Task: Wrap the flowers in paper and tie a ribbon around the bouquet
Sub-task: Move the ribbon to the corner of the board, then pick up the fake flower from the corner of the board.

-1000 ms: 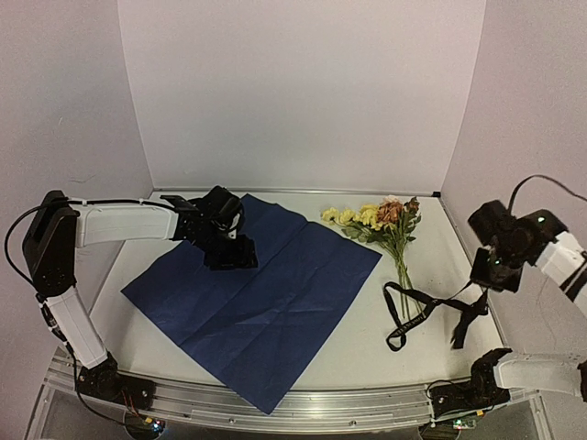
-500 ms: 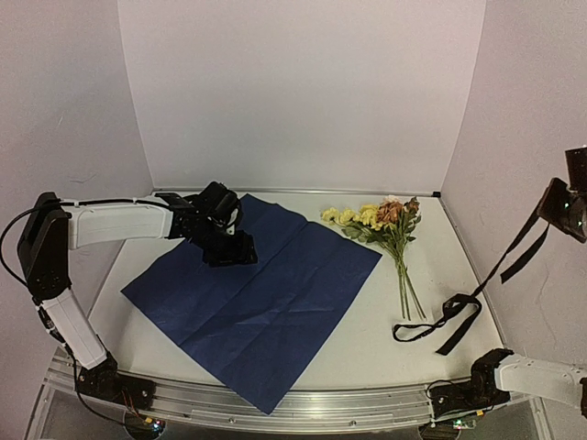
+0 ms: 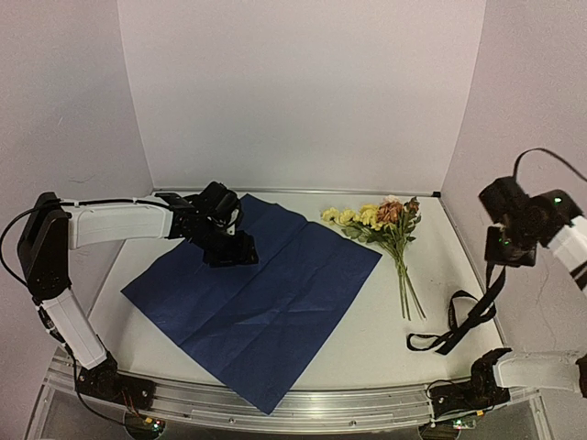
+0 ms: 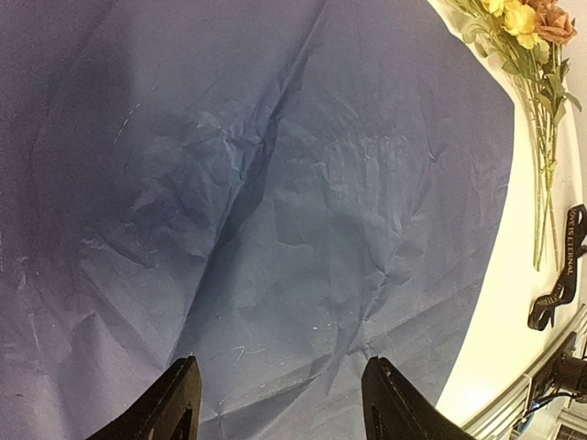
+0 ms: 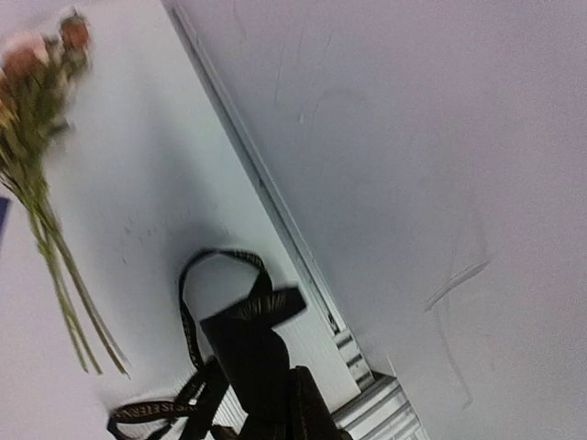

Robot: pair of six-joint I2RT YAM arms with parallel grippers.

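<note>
Near right, the right hand [image 3: 503,249] is clamped on the ribbon [image 3: 463,316] and has dropped back from its high lift, so the ribbon's tail now trails on the worktop [image 3: 367,344] clear of the stems, probably just parked for later. Further in, the left hand [image 3: 229,252] hasn't budged, fingers apart low over the flat paper [image 3: 266,293], with the flowers [image 3: 385,225] just beside its far right edge, so no wrapping yet. Count: one ribbon, one sheet, one bunch, two hands
</note>
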